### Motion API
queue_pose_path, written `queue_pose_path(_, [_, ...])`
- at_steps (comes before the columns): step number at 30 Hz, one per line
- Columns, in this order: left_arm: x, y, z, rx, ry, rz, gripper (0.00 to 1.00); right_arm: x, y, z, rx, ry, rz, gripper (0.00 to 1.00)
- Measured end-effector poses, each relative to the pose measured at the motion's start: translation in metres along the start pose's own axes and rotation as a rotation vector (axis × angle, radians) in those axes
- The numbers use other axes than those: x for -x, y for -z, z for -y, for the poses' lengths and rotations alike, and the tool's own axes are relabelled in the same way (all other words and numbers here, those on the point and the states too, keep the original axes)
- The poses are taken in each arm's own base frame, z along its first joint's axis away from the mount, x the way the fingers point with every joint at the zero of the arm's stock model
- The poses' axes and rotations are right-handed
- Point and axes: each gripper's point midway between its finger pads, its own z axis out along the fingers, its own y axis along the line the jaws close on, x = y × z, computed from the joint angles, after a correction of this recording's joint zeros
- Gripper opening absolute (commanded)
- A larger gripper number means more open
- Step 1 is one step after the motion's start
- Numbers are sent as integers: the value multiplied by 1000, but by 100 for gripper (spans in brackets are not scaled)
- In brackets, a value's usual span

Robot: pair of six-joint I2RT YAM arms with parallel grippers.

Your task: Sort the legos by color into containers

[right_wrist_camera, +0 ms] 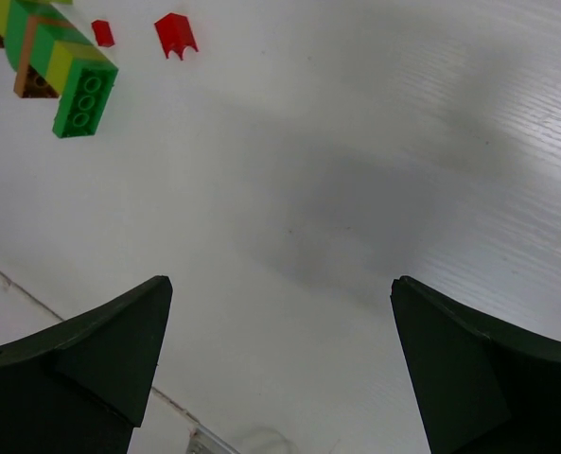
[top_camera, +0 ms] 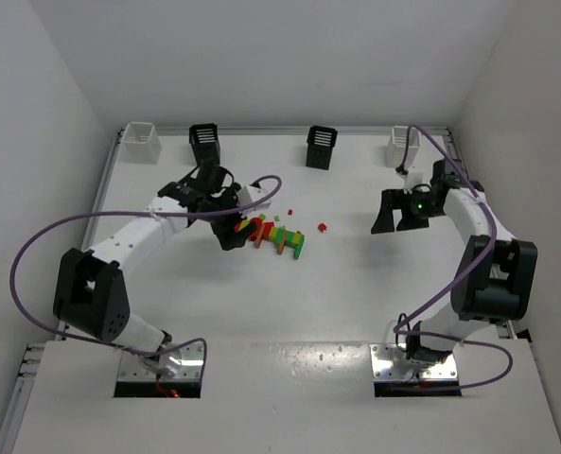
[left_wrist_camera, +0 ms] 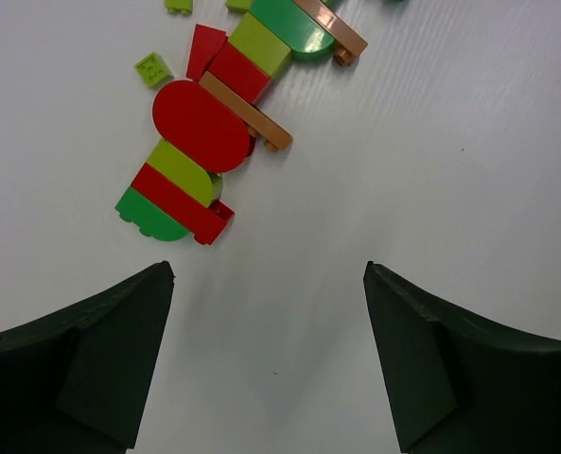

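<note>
The legos (top_camera: 275, 235) lie in a stuck-together cluster of red, green, yellow-green and orange-brown at the table's middle. My left gripper (top_camera: 231, 232) hovers at the cluster's left end. In the left wrist view the left gripper (left_wrist_camera: 269, 274) is open over bare table, just short of a red round piece (left_wrist_camera: 202, 125) and a green end brick (left_wrist_camera: 148, 216). My right gripper (top_camera: 398, 222) is open, far to the right; its wrist view shows the right gripper (right_wrist_camera: 280, 284) with nothing in it, and a green brick (right_wrist_camera: 83, 99) and a small red piece (right_wrist_camera: 175, 33) far off.
Four containers line the back edge: a white bin (top_camera: 141, 140), a black bin (top_camera: 204, 142), a second black bin (top_camera: 321, 147) and a white bin (top_camera: 400, 142). A loose red piece (top_camera: 323, 227) lies right of the cluster. Purple cables loop over both arms.
</note>
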Motion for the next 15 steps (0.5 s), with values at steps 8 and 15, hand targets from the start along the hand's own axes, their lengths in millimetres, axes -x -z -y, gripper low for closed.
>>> queue_pose_path(8, [-6, -19, -12, -90, -198, 1, 82, -1, 1, -14, 79, 65, -3, 98])
queue_pose_path(15, [21, -35, -24, -143, -336, 61, 70, 11, -5, -26, 122, 110, 3, 95])
